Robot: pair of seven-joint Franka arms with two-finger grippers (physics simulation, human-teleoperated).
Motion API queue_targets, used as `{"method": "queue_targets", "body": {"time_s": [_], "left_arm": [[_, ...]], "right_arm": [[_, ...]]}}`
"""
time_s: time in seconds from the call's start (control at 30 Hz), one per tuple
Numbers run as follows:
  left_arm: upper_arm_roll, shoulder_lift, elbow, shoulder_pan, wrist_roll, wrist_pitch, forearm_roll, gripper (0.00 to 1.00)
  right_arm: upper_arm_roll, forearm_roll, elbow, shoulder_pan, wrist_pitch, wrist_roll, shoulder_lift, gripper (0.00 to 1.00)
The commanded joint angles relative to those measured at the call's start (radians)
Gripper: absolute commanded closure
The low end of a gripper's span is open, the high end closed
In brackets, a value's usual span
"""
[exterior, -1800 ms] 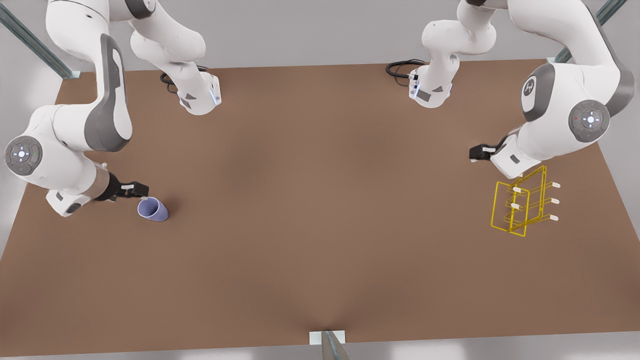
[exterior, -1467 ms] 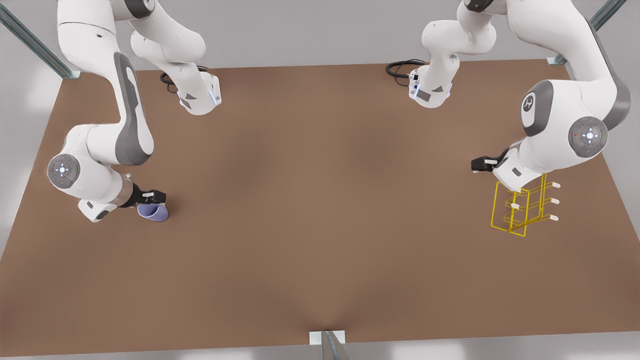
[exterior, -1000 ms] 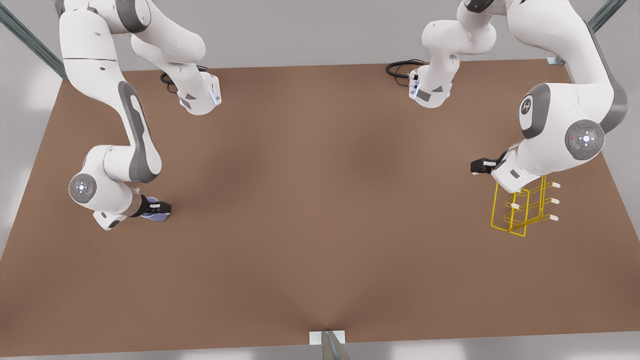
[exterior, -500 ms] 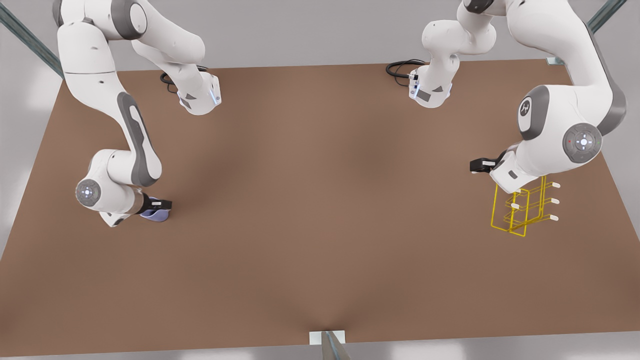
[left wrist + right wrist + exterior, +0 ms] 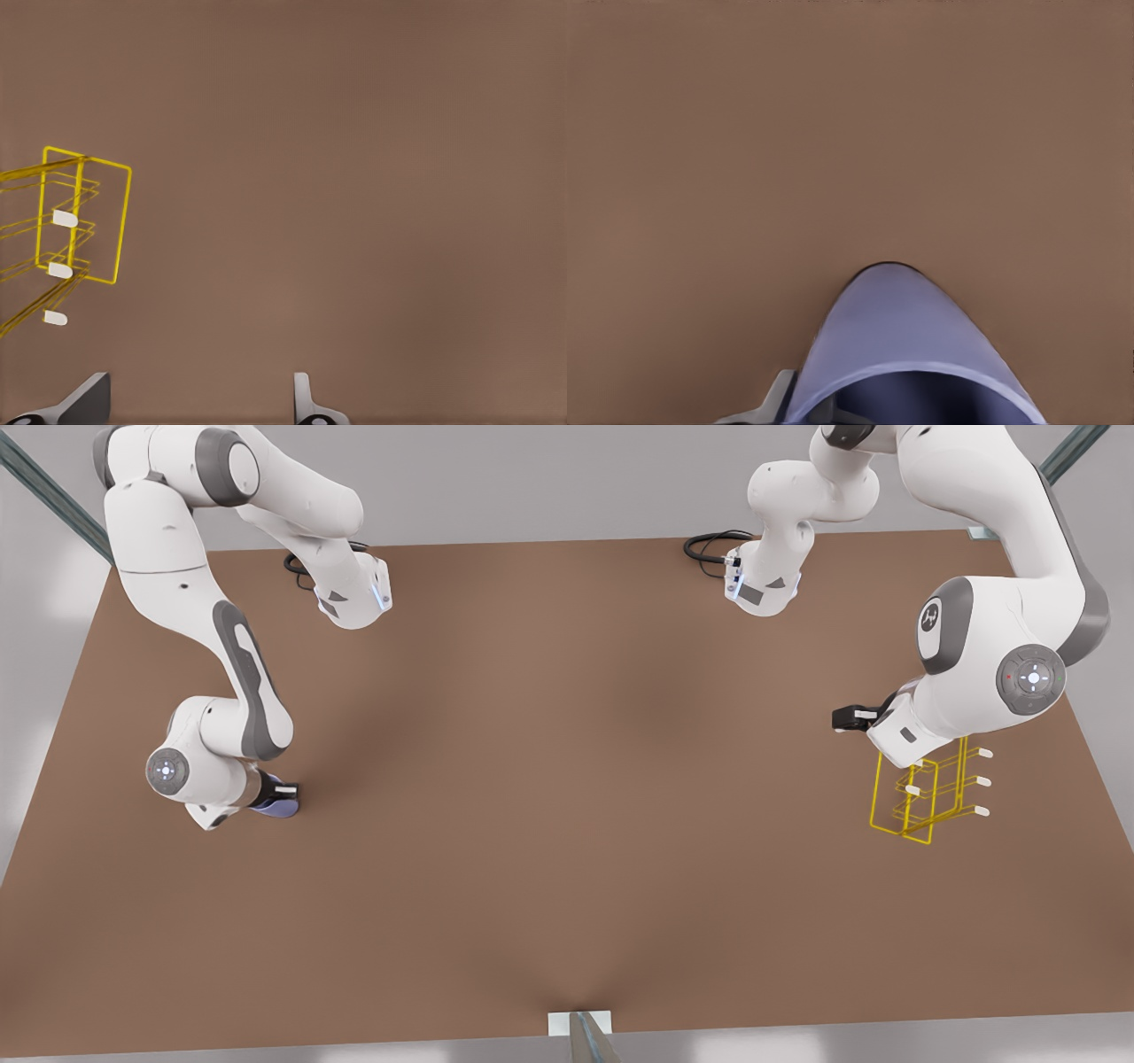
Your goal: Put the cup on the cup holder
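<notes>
The pale lavender-blue cup (image 5: 276,808) lies on the brown table at the front view's left, mostly covered by my right gripper (image 5: 282,797), which is down over it. In the right wrist view the cup (image 5: 904,345) is close up, rim nearest the camera and base pointing away. The yellow wire cup holder (image 5: 921,797) stands on the table at the front view's right. My left gripper (image 5: 846,717) hangs just behind the holder and toward the table's middle. In the left wrist view it (image 5: 199,381) is open and holds nothing, with the holder (image 5: 78,212) off to one side.
The brown table (image 5: 567,779) is bare between cup and holder. Both arm bases (image 5: 354,598) (image 5: 762,584) sit at the far edge with black cables (image 5: 709,545). A small metal post (image 5: 580,1032) stands at the near edge.
My right arm swung in and lowered its gripper over the cup, which now is mostly covered. The left arm shifted only slightly beside the holder. The cup has not moved.
</notes>
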Motion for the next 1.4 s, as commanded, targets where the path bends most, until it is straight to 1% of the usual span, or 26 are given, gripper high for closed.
{"method": "queue_targets", "body": {"time_s": [0.0, 0.2, 0.3, 0.33, 0.37, 0.4, 0.43, 0.47, 0.5, 0.53, 0.6, 0.63, 0.67, 0.7, 0.73, 0.77, 0.8, 0.87, 0.9, 0.93, 0.97, 1.0, 1.03, 1.1, 1.27, 1.37], "left_arm": [[0.000, -0.001, 0.000, 0.001, 0.004, 0.000, 0.001, 0.00], [0.000, 0.000, 0.000, 0.001, 0.005, 0.000, 0.001, 0.00], [0.000, -0.001, 0.000, 0.001, 0.005, -0.002, 0.001, 0.00], [0.000, -0.001, 0.000, -0.001, 0.005, -0.002, 0.001, 0.00], [0.000, -0.001, 0.000, -0.001, 0.005, -0.002, 0.001, 0.00], [0.000, -0.001, 0.000, 0.001, 0.005, -0.002, 0.001, 0.00], [0.000, -0.001, 0.000, -0.001, 0.005, -0.002, 0.001, 0.00], [0.000, 0.000, 0.000, 0.001, 0.005, -0.002, 0.001, 0.00], [0.000, 0.000, 0.000, -0.001, 0.005, -0.002, 0.001, 0.00], [0.000, 0.000, 0.000, -0.001, 0.005, -0.002, 0.001, 0.00], [0.000, 0.000, 0.000, 0.001, 0.005, -0.003, 0.001, 0.00], [0.000, 0.000, 0.000, 0.001, 0.005, -0.003, 0.001, 0.00], [0.000, 0.000, 0.000, -0.001, 0.005, -0.003, 0.001, 0.00], [0.000, -0.001, 0.000, -0.001, 0.005, -0.009, 0.001, 0.00], [-0.001, -0.001, 0.000, -0.001, 0.005, -0.012, 0.001, 0.00], [-0.001, -0.001, 0.000, -0.001, 0.005, -0.011, -0.001, 0.00], [-0.001, -0.003, 0.000, -0.001, 0.005, -0.012, -0.001, 0.00], [-0.001, -0.001, 0.000, -0.001, 0.005, -0.012, 0.001, 0.00], [-0.001, -0.001, 0.000, -0.001, 0.005, -0.012, 0.001, 0.00], [-0.001, -0.001, 0.000, -0.001, 0.005, -0.012, 0.001, 0.00], [-0.001, 0.000, 0.000, -0.001, 0.005, -0.011, 0.001, 0.00], [-0.001, 0.000, 0.000, -0.001, 0.005, -0.012, 0.001, 0.00], [-0.001, 0.000, 0.000, -0.001, 0.005, -0.012, -0.001, 0.00], [-0.001, 0.007, 0.000, -0.001, 0.005, -0.012, -0.001, 0.00], [-0.001, 0.007, 0.000, -0.001, 0.005, -0.012, 0.001, 0.00], [-0.001, 0.007, 0.000, -0.001, 0.005, -0.012, 0.001, 0.00]], "right_arm": [[0.000, -0.021, 0.000, 0.000, 0.051, -0.005, 0.000, 0.79], [0.002, -0.021, 0.000, -0.012, 0.076, -0.002, -0.007, 0.79], [0.012, -0.015, 0.021, -0.012, 0.022, 0.009, -0.036, 0.79], [0.037, -0.015, 0.041, -0.009, 0.029, -0.041, -0.036, 0.79], [0.078, -0.001, 0.060, -0.011, 0.036, -0.211, -0.035, 0.79], [0.081, 0.022, 0.075, -0.009, 0.039, -0.203, -0.035, 0.79], [0.139, 0.034, 0.106, -0.006, 0.020, -0.221, -0.033, 0.79], [0.172, 0.057, 0.142, 0.006, 0.008, -0.207, -0.029, 0.79], [0.201, 0.143, 0.196, 0.026, -0.038, -0.204, -0.015, 0.79], [0.195, 0.227, 0.238, 0.069, -0.058, -0.204, 0.008, 0.79], [0.179, 0.356, 0.369, 0.155, -0.139, -0.114, 0.066, 0.79], [0.193, 0.369, 0.460, 0.207, -0.161, 0.024, 0.115, 0.79], [0.245, 0.402, 0.507, 0.215, -0.155, 0.073, 0.152, 0.79], [0.259, 0.462, 0.593, 0.265, -0.139, 0.116, 0.224, 0.79], [0.310, 0.464, 0.690, 0.298, -0.084, 0.170, 0.313, 0.79], [0.359, 0.464, 0.738, 0.317, -0.032, 0.282, 0.361, 0.79], [0.374, 0.465, 0.785, 0.362, 0.020, 0.392, 0.401, 0.79], [0.431, 0.467, 0.929, 0.399, 0.022, 0.515, 0.502, 0.79], [0.466, 0.467, 0.962, 0.403, 0.026, 0.540, 0.528, 0.79], [0.480, 0.468, 1.003, 0.440, 0.103, 0.575, 0.566, 0.79], [0.541, 0.468, 1.009, 0.454, 0.190, 0.586, 0.602, 0.79], [0.563, 0.467, 1.066, 0.512, 0.238, 0.628, 0.651, 0.79], [0.566, 0.464, 1.117, 0.563, 0.255, 0.664, 0.689, 0.79], [0.612, 0.418, 1.166, 0.620, 0.316, 0.668, 0.780, 0.79], [0.612, 0.339, 1.333, 0.744, 0.356, 0.695, 0.953, 0.79], [0.614, 0.290, 1.354, 0.767, 0.388, 0.676, 0.994, 0.79]]}}
